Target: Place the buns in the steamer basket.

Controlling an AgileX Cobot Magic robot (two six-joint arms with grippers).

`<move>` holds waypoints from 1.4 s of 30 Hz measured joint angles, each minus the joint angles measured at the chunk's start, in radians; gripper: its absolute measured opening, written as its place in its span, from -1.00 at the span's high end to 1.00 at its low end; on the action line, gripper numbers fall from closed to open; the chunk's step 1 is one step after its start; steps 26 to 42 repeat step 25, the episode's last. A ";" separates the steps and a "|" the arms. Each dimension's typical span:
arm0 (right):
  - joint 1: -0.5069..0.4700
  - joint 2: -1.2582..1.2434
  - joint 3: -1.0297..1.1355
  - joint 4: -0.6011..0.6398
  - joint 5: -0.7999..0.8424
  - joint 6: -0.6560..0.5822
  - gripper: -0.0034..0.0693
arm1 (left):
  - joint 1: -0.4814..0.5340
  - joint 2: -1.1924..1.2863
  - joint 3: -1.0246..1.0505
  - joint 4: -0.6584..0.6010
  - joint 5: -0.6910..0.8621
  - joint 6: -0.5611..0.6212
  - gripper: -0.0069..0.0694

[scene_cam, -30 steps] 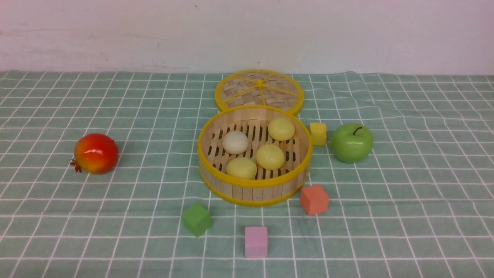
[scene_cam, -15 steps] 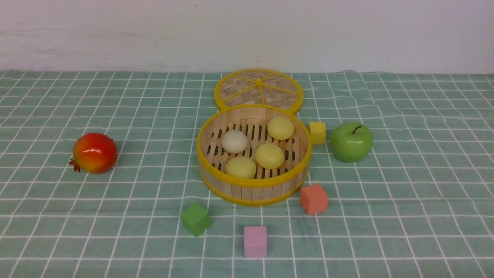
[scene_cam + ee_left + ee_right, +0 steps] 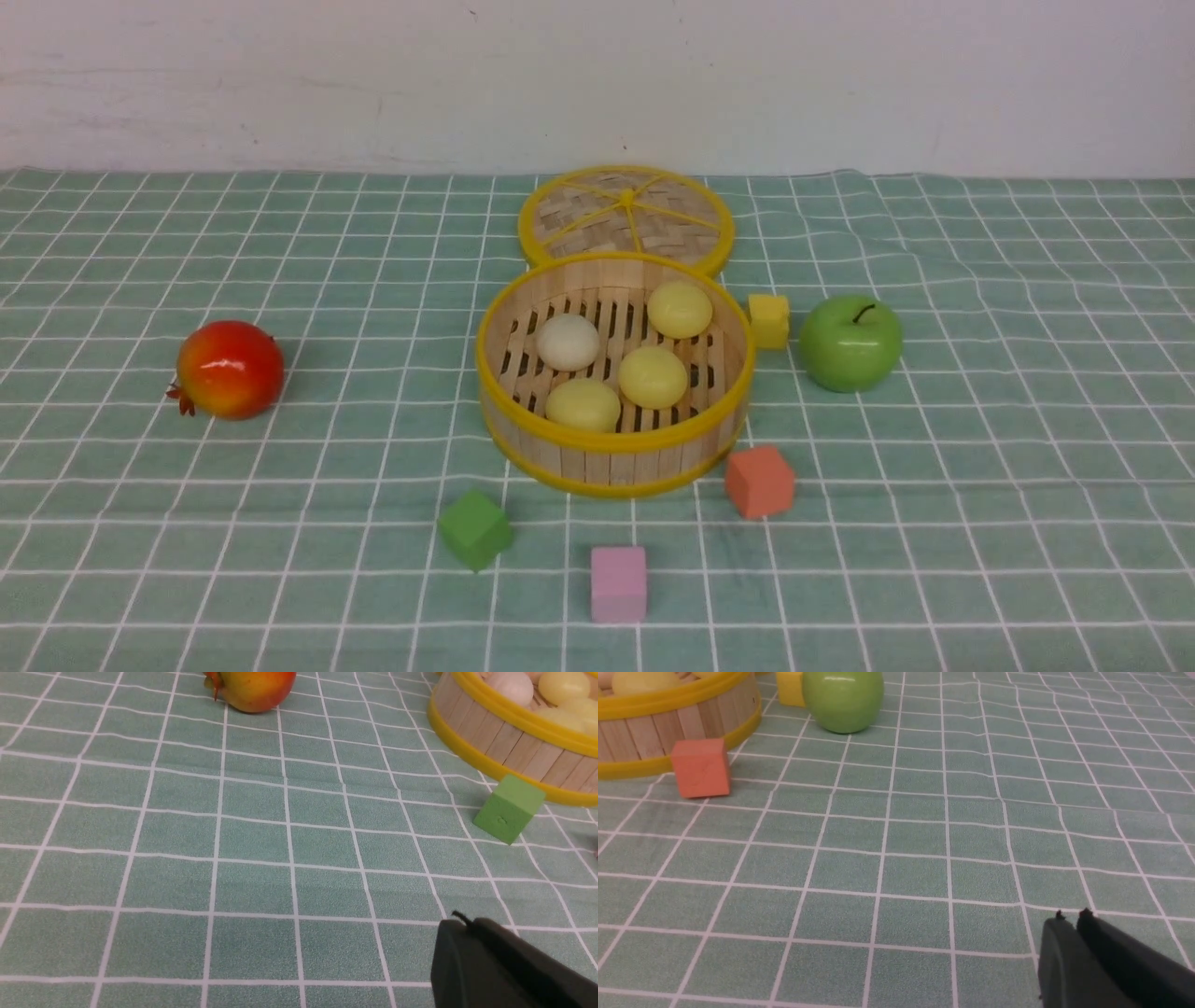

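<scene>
All four buns (image 3: 653,376) sitting in the steamer basket (image 3: 611,459)

Left gripper (image 3: 460,921) pinched closed, holding nothing — right gripper (image 3: 1071,921) looks nearly closed too, empty, both low over the checked surface (image 3: 980,467).

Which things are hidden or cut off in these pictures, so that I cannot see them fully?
- Both hands: absent from the front view.
- Left hand: left wrist view, cut by the picture's edge; only its dark tip shows.
- Pomegranate: left wrist view, cut by the edge.
- Buns: right wrist view, mostly behind the basket wall.
- Lid: front view, near rim behind the basket.
</scene>
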 joint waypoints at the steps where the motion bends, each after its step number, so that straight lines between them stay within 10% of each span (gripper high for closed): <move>1: 0.000 0.000 0.000 0.000 0.000 0.000 0.78 | 0.000 0.000 0.000 0.000 0.000 0.000 0.86; 42: 0.000 0.000 0.000 0.000 0.000 0.000 0.67 | 0.000 0.000 0.000 0.000 0.000 0.000 0.85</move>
